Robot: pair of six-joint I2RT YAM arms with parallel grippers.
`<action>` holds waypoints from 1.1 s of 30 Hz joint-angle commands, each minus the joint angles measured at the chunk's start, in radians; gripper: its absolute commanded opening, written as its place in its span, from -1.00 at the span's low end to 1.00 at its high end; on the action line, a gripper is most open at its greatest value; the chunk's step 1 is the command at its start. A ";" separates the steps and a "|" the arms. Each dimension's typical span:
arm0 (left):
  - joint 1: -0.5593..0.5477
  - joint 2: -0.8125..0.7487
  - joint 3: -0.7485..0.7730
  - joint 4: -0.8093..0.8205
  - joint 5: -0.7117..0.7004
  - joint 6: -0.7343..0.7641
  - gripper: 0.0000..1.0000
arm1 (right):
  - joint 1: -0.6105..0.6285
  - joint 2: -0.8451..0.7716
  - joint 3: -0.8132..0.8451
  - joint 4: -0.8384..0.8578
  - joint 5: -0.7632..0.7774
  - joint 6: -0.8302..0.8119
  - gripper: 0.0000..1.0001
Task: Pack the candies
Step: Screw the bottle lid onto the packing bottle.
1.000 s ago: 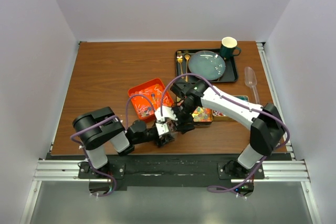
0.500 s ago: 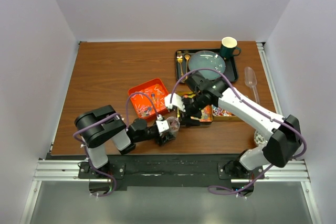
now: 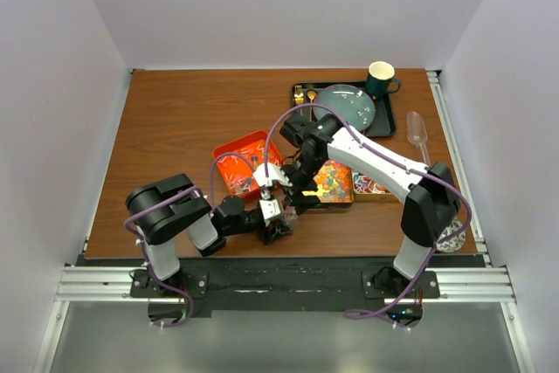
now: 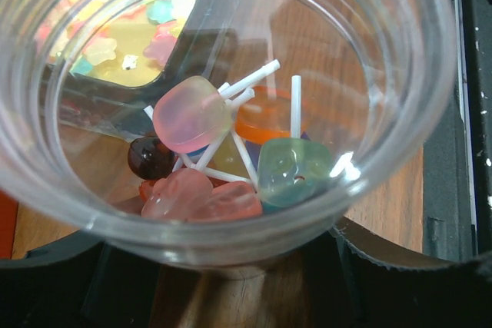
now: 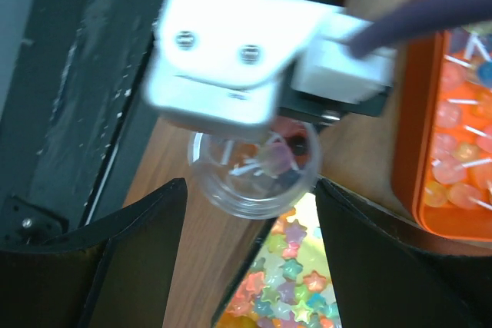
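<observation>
1. The left gripper is clamped on a clear cup at the near edge of the table. The cup's mouth faces up.
2. The right gripper hangs right above that cup, fingers apart, with nothing between them that I can see. The open mouth lies straight below it, so anything released here would fall inside.
3. Some candies lie in the cup already: lollipops in pink, orange, pale green and dark red. They cover only the bottom. Their white sticks cross every which way, with no shared long axis.
4. The orange tray sits just far and left of the cup and holds more lollipops, scattered loosely.
5. The black tray, just right of the cup, holds small star sweets. Wrapped pieces lie further right.
6. I judge that the right arm does the fetching, since the left is busy with the cup. Both trays lie close beside the right gripper, one to either side.
</observation>
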 commanded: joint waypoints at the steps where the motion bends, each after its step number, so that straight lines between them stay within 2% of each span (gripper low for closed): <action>1: 0.019 0.016 0.019 0.080 0.002 -0.021 -1.00 | 0.008 0.005 0.046 -0.120 -0.035 -0.116 0.43; 11: 0.040 0.029 0.030 0.067 0.005 -0.045 -1.00 | 0.009 -0.007 -0.009 -0.117 0.031 -0.081 0.40; 25: 0.051 0.042 0.042 0.047 0.018 -0.049 -1.00 | -0.023 -0.161 -0.170 -0.039 0.131 0.069 0.37; 30: 0.051 0.052 0.054 0.024 0.028 -0.039 -1.00 | -0.103 -0.138 -0.091 0.034 0.102 0.149 0.36; 33: 0.049 0.052 0.057 0.013 0.019 -0.027 -1.00 | -0.100 -0.109 -0.031 0.119 0.071 0.136 0.39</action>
